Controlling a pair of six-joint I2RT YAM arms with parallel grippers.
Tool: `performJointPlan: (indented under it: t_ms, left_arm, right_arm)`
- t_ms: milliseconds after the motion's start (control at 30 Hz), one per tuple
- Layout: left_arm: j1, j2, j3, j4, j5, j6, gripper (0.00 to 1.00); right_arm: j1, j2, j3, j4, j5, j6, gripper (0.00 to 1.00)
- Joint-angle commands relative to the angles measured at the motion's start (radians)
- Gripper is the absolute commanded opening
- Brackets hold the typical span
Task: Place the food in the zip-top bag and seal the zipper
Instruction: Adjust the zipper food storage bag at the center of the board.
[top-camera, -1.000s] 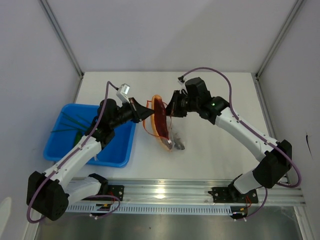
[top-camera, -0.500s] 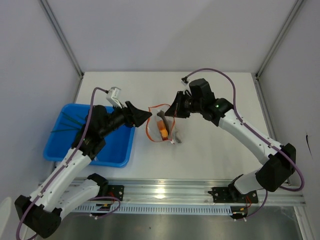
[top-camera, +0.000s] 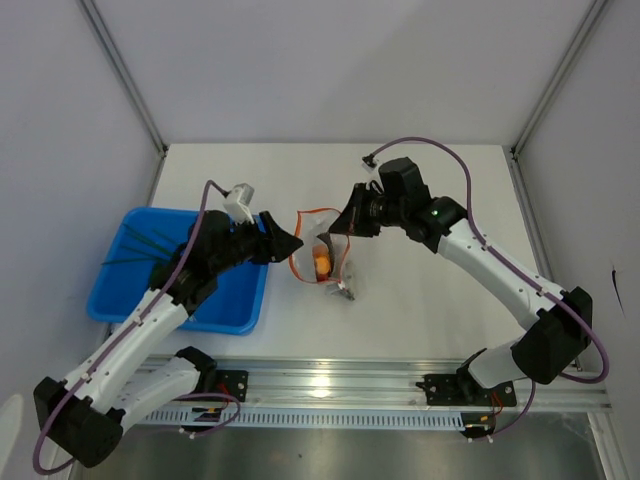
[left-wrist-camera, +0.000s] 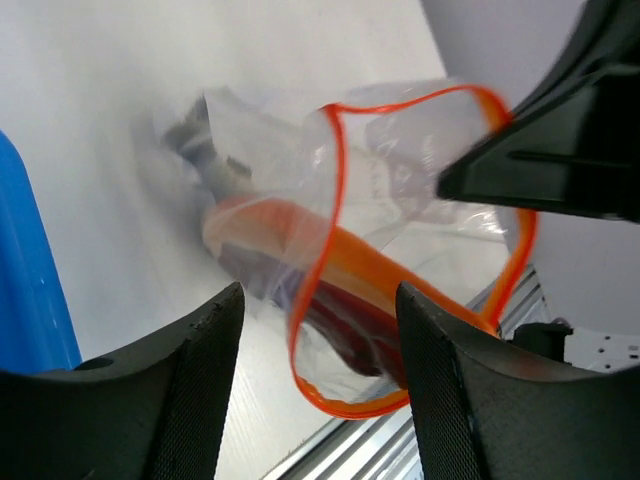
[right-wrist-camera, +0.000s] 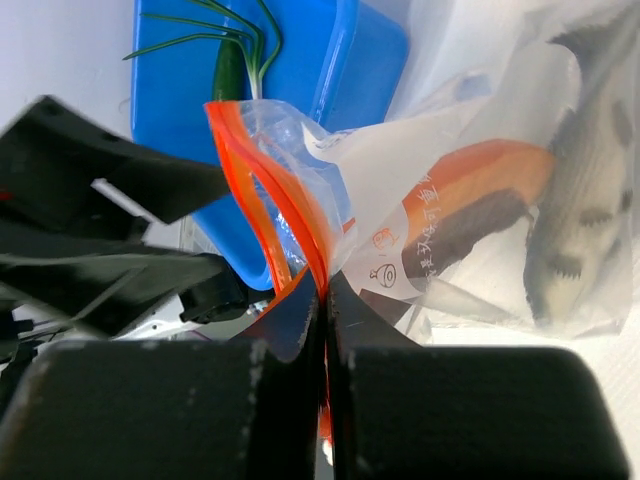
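My right gripper (top-camera: 341, 226) (right-wrist-camera: 325, 290) is shut on the rim of the clear zip-top bag (top-camera: 322, 258) (right-wrist-camera: 450, 140), pinching its red-orange zipper (right-wrist-camera: 250, 170) (left-wrist-camera: 325, 230) and holding the mouth up and open. The dark-red meat slab with its orange rim (top-camera: 321, 264) (left-wrist-camera: 350, 315) (right-wrist-camera: 480, 190) lies inside the bag. Just left of the mouth, my left gripper (top-camera: 292, 240) (left-wrist-camera: 320, 295) is open with nothing between its fingers. Green stalks (top-camera: 135, 247) (right-wrist-camera: 228, 40) lie in the blue tray.
The blue tray (top-camera: 240, 290) (right-wrist-camera: 330, 60) sits at the left, under my left arm. A grey toy piece (top-camera: 345, 290) (right-wrist-camera: 580, 220) lies in the bag's lower end. Metal rails run along the near edge, and white walls enclose the table.
My left gripper opened and let go of the meat slab, which dropped from the mouth into the bag. The left arm drew back a little to the left. The right gripper kept its grip.
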Motion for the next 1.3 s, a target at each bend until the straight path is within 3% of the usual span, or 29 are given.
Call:
performJointPlan:
  t_ms: [0, 267, 600, 700, 733, 767, 900, 933, 1067, 1100, 1167, 1267]
  left_arm:
    - [-0.038, 0.044, 0.031, -0.069, -0.007, -0.02, 0.64]
    - [-0.064, 0.05, 0.008, -0.083, -0.029, -0.035, 0.6]
    - [-0.133, 0.202, 0.037, -0.003, 0.034, -0.04, 0.43]
    - [-0.132, 0.225, 0.041, 0.021, 0.069, -0.049, 0.16]
    - [-0.132, 0.223, 0.034, 0.036, 0.083, -0.054, 0.01]
    - [-0.134, 0.216, 0.032, 0.071, 0.106, -0.063, 0.01]
    - [-0.134, 0.184, 0.035, 0.104, 0.128, -0.075, 0.01]
    - [-0.134, 0.187, 0.044, 0.099, 0.131, -0.078, 0.01]
    - [-0.134, 0.191, 0.054, 0.11, 0.163, -0.104, 0.01]
    - [-0.134, 0.191, 0.054, 0.116, 0.168, -0.107, 0.01]
    - [-0.134, 0.191, 0.052, 0.121, 0.168, -0.111, 0.01]
    - [-0.134, 0.194, 0.052, 0.122, 0.166, -0.107, 0.01]
  right_arm:
    - [-0.004, -0.058, 0.01, 0.048, -0.027, -0.012, 0.0]
    - [-0.007, -0.068, 0.006, 0.037, -0.028, -0.015, 0.0]
    - [-0.01, -0.068, -0.002, 0.031, -0.028, -0.022, 0.0]
    - [-0.017, -0.075, -0.019, 0.023, -0.027, -0.029, 0.0]
    - [-0.019, -0.077, -0.024, 0.022, -0.021, -0.032, 0.0]
    - [-0.021, -0.077, -0.028, 0.016, -0.013, -0.038, 0.0]
    - [-0.027, -0.077, -0.034, -0.029, 0.025, -0.09, 0.21]
    - [-0.027, -0.075, -0.033, -0.04, 0.033, -0.104, 0.37]
    - [-0.025, -0.097, -0.008, -0.093, 0.064, -0.168, 0.71]
    - [-0.025, -0.111, -0.005, -0.11, 0.091, -0.18, 0.73]
    - [-0.019, -0.16, 0.009, -0.128, 0.12, -0.225, 0.88]
    - [-0.016, -0.207, 0.035, -0.17, 0.144, -0.271, 0.88]
